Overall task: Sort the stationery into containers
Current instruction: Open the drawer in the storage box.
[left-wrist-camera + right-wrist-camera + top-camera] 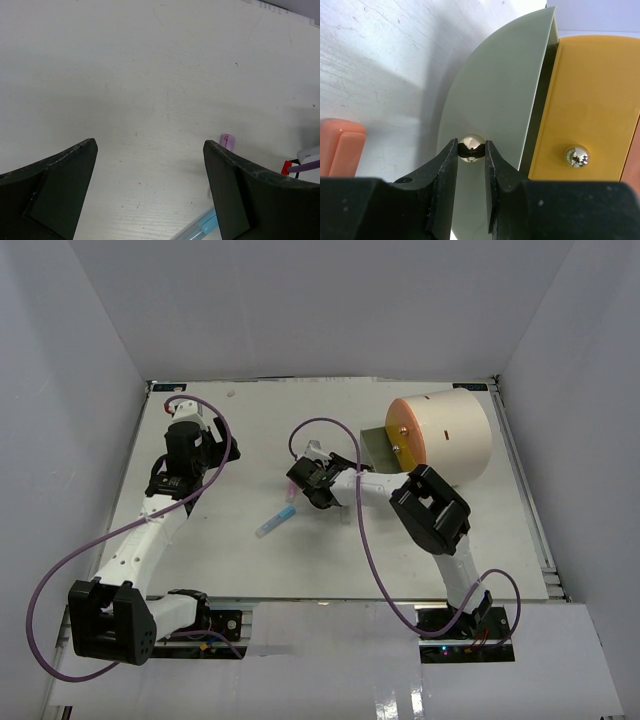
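The cream-white drum [455, 435] lies at the back right with its orange face [404, 428] turned left. A grey-green drawer front [378, 448] stands out from that face. My right gripper [362, 464] is shut on the brass knob [471, 149] of this grey-green front [505, 85], beside the orange face [592, 90]. A blue and clear pen [275, 522] and a small pink piece [290, 487] lie mid-table. My left gripper [212, 446] is open and empty above bare table. In the left wrist view [150, 144] the pink piece [227, 140] and the blue pen [200, 228] lie to its right.
A second brass knob [576, 156] sits on the orange face. A salmon-orange piece [339, 147] shows at the left edge of the right wrist view. White walls close the table on three sides. The right arm's purple cable [365, 550] loops over the table.
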`<state>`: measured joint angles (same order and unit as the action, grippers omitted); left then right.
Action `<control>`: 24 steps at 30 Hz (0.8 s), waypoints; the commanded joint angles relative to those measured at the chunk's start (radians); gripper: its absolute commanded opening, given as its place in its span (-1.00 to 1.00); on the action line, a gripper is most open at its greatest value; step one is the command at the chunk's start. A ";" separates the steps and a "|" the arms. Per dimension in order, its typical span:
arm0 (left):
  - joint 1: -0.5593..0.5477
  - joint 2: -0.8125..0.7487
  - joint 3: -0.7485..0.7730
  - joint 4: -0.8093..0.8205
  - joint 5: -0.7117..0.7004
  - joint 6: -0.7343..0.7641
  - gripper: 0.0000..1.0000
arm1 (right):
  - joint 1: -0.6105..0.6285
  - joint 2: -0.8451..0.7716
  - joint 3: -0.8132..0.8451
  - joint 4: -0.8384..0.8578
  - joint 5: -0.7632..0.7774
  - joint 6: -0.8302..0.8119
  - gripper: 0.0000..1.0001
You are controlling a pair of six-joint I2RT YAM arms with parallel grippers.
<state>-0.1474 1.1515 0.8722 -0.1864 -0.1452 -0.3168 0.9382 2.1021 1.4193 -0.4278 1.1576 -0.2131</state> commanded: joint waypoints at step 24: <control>0.012 -0.021 -0.004 0.018 0.021 -0.011 0.96 | 0.034 -0.221 0.067 -0.103 -0.379 0.273 0.15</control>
<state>-0.1432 1.1519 0.8722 -0.1864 -0.1299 -0.3229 0.9672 1.9759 1.4425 -0.5167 0.9173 -0.0540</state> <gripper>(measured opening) 0.979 0.564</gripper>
